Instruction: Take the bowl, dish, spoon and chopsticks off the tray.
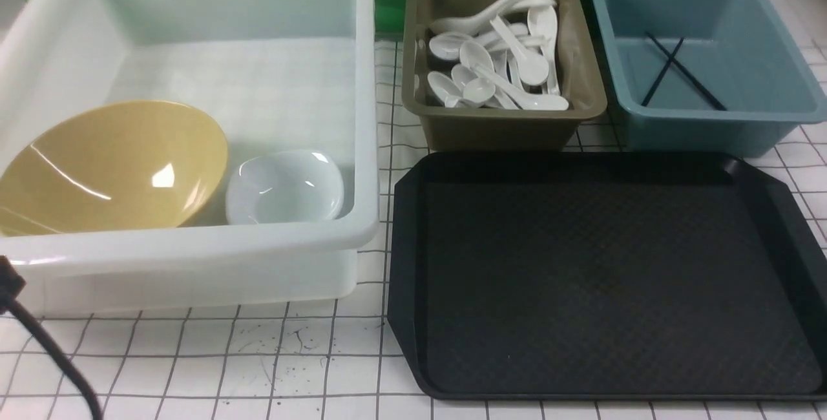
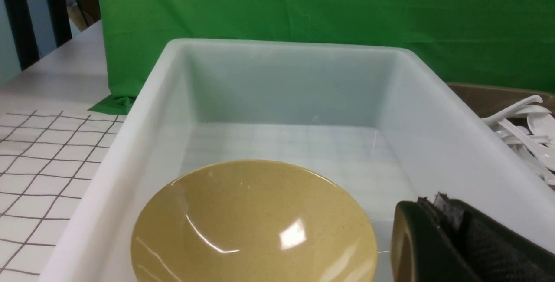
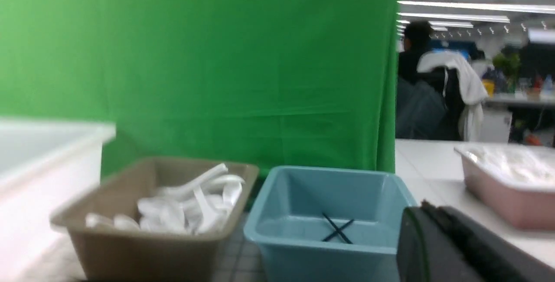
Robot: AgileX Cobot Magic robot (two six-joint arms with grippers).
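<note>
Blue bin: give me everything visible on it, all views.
The blue bin is a deep rectangular tub in matte grey-blue, plastic by the look, with sloped walls, rounded corners and a rolled rim. It stands upright on the gridded table, behind the black tray's far right corner and beside the brown bin of white spoons. Inside, the two black chopsticks lie crossed in an X on its floor; nothing else is in it. The right wrist view shows the same X.
</note>
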